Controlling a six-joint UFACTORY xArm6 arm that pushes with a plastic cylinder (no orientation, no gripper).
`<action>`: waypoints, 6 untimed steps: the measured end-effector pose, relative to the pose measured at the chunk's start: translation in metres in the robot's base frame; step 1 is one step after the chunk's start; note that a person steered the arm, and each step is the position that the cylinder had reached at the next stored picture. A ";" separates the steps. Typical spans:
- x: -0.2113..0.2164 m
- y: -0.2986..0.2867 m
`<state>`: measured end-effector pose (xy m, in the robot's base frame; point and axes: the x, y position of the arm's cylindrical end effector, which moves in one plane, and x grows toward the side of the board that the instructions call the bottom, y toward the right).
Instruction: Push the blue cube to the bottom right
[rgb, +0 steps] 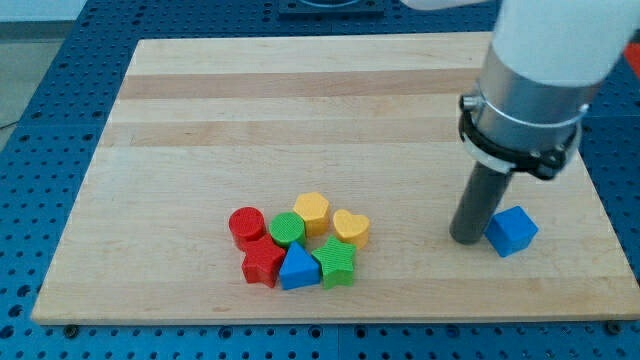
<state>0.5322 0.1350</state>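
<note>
Board (200, 110) of pale wood lies on a blue perforated bench (40, 90); we take the blue cube (511, 231) as our landmark for everything below.

The blue cube sits on the board near its right edge, in the lower right part, turned so a corner faces the view's bottom. Our rod comes down from the grey collar (520, 120) above the cube and to its left. My tip (466, 239) rests on the board just left of the cube, touching its left face or very nearly so; we cannot tell which from this angle. There are no fingers on this arm, only the plain rod, so nothing is gripped or held; contact is by the rod's side alone.

All other blocks form one tight cluster well to the left of the cube, at about the same height in the view. Farthest from the cube is the red cylinder (246, 227), with a red star (263, 264) below it. Next come the green cylinder (287, 230) and the blue triangle (298, 268). Nearer the cube are the yellow hexagon (312, 212) and green star (336, 263). The yellow heart (350, 228) is the cluster's closest piece to the cube, still well apart from it and from my tip.
</note>
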 end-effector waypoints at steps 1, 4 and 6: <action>-0.030 0.003; 0.022 0.034; -0.092 -0.070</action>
<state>0.4403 0.0654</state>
